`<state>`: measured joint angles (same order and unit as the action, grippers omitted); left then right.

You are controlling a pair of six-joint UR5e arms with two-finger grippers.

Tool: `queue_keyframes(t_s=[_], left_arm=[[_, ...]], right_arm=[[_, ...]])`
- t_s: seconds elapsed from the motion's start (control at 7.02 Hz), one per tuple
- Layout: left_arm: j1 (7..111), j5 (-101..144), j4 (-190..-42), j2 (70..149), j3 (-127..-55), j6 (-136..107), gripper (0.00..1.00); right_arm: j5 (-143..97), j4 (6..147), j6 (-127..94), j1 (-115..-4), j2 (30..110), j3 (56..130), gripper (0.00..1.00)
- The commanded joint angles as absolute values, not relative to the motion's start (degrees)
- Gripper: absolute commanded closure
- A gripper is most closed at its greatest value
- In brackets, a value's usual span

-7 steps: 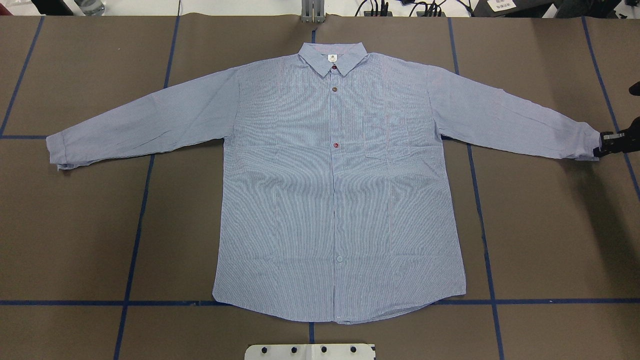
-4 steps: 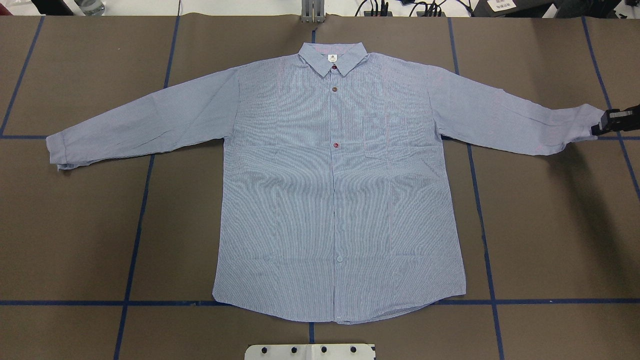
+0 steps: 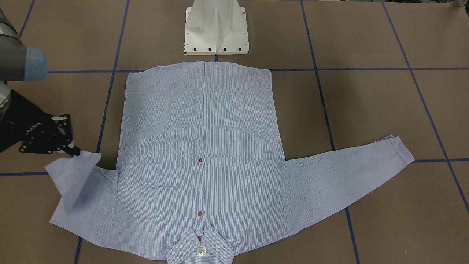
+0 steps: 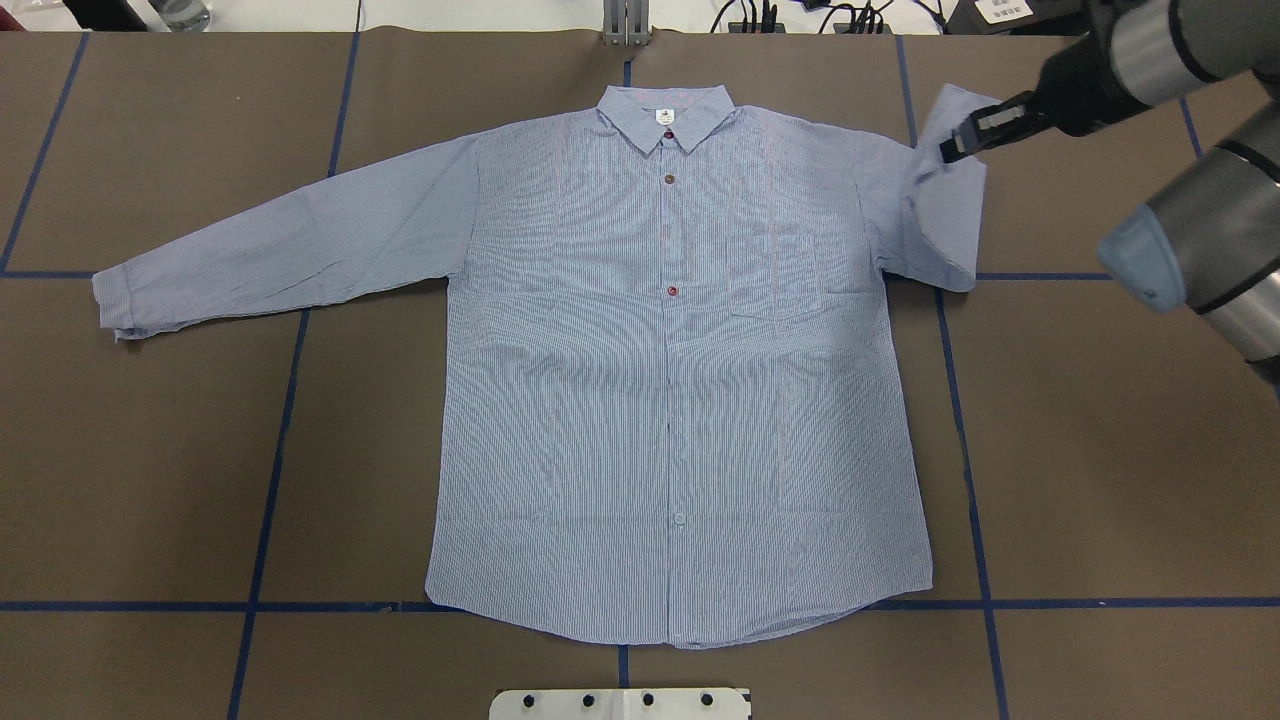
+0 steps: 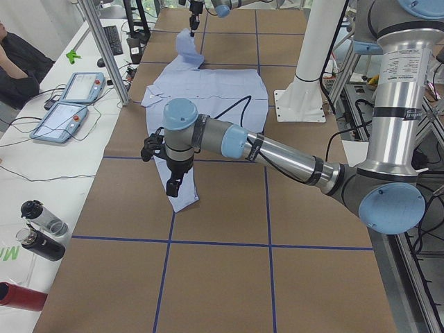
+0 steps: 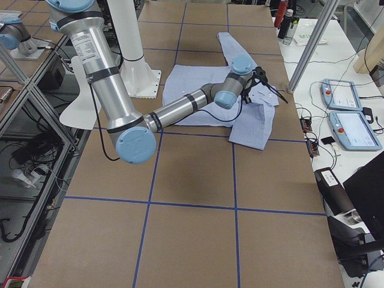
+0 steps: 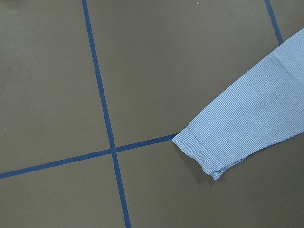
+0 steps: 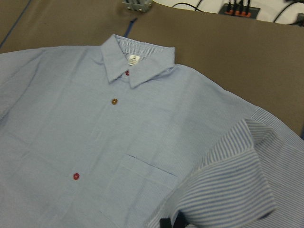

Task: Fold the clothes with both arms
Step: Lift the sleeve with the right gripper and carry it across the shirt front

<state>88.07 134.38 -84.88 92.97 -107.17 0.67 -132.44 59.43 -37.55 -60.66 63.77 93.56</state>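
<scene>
**Right cuff (image 4: pixel 952 108) aloft, chest lying to the left**

Found the right gripper (image 4: pixel 963 140) clamped on that cuff, raised over the shoulder near the table's (image 4: pixel 1100 450) far edge. Saw the shirt (image 4: pixel 620 400) flat, collar to the far edge, its body stretching left from the grip. Judged this arm nearer for folding across. Spotted the left gripper (image 5: pixel 173 189) above the left cuff (image 7: pixel 204 152), its fingers apart.

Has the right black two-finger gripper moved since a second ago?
Yes. In the overhead view the right gripper, shut on the light blue striped shirt's cuff, went left and up from the right edge to the vertical blue tape line.
</scene>
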Motion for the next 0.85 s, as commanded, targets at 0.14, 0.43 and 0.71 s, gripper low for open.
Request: queue_keyframes(t_s=[0.14,0.43,0.71], left_arm=[[88.1,134.5,-84.9,92.5,-106.4,0.7,0.01],[88.1,134.5,-85.0,92.3,-105.8,0.8,0.01],[88.0,134.5,-84.9,92.2,-105.6,0.8,0.01]], right_arm=[[-120.7,63.5,-38.7,-50.2,46.2,86.3,1.00],[-118.9,63.5,-39.2,-48.3,41.1,82.8,1.00],[-115.5,63.1,-39.1,-45.3,38.9,79.7,1.00]])
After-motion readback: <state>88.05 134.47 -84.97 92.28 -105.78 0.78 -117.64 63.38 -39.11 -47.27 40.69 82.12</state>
